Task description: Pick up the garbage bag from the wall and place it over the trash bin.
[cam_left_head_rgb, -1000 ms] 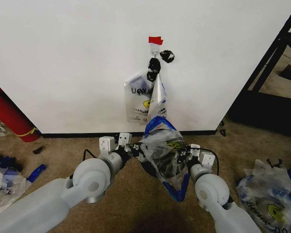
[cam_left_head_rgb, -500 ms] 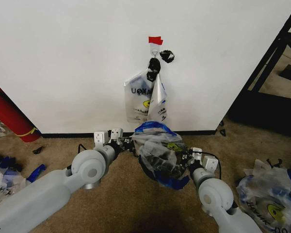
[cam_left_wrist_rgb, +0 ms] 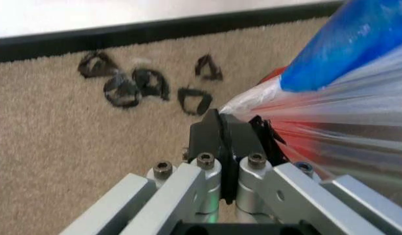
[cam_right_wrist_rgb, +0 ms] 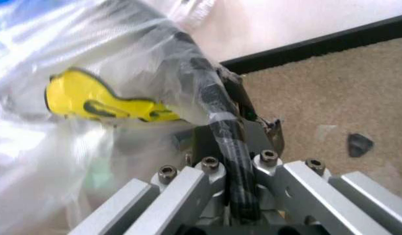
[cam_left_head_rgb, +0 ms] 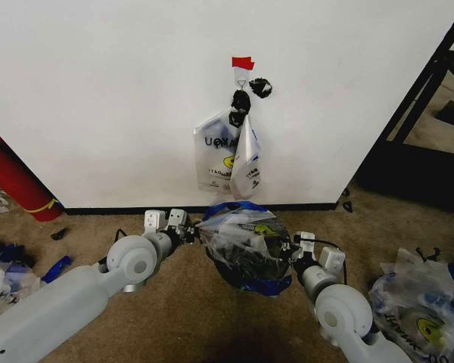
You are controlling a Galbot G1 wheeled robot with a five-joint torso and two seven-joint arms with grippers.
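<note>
Fingers of both grippers clamp one garbage bag [cam_left_head_rgb: 242, 234], apparently over one trash bin [cam_left_head_rgb: 246, 274].

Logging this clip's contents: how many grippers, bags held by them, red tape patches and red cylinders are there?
Grippers: 2, left gripper and right gripper
Garbage bag held between both: 1
Red tape patch: 1
Red cylinder: 1
Total: 5

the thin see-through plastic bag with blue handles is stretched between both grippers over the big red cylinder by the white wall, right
Not quite. The thin see-through plastic bag with blue handles is stretched between the left gripper and right gripper, but over the small round black bin, not the big red cylinder, which stands far off to the left by the white wall. The head view shows it.
</note>
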